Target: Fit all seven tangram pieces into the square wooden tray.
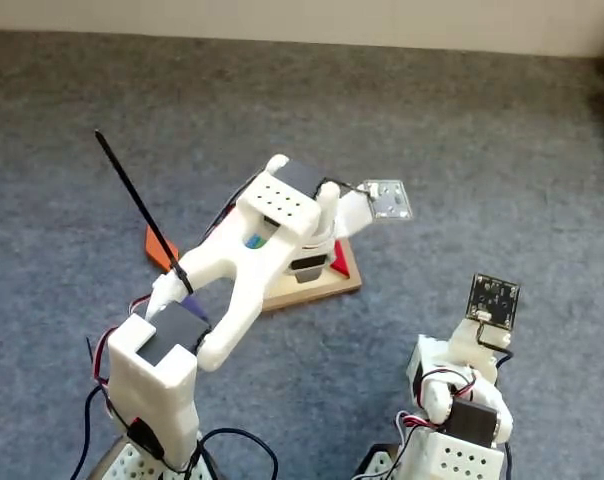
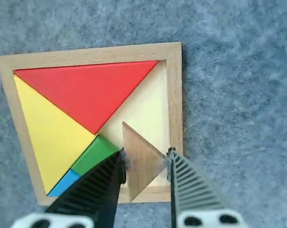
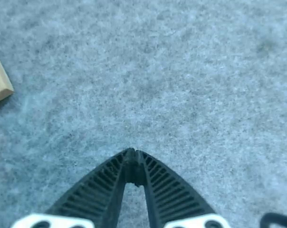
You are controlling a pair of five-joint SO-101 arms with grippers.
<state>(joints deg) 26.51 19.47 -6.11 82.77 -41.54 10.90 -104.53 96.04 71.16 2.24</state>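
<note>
An orange piece (image 1: 157, 250) lies on the table (image 1: 432, 150) just beside the square wooden tray (image 2: 174, 95), outside its rim. Inside the tray there are 4 pieces: a red triangle (image 2: 86, 90), a yellow triangle (image 2: 48, 137), a green piece (image 2: 96, 154) and a blue piece (image 2: 67, 180). The left hand (image 2: 146, 154) grasps a brown triangle (image 2: 139, 178) over the free pale part of the tray, but 1 corner covers the rim. I think it should shift inward and turn until its edges follow the red triangle and the rim, then go down flat before letting go. The right hand (image 3: 134, 161) is clenched on nothing, well apart from the tray.
</note>
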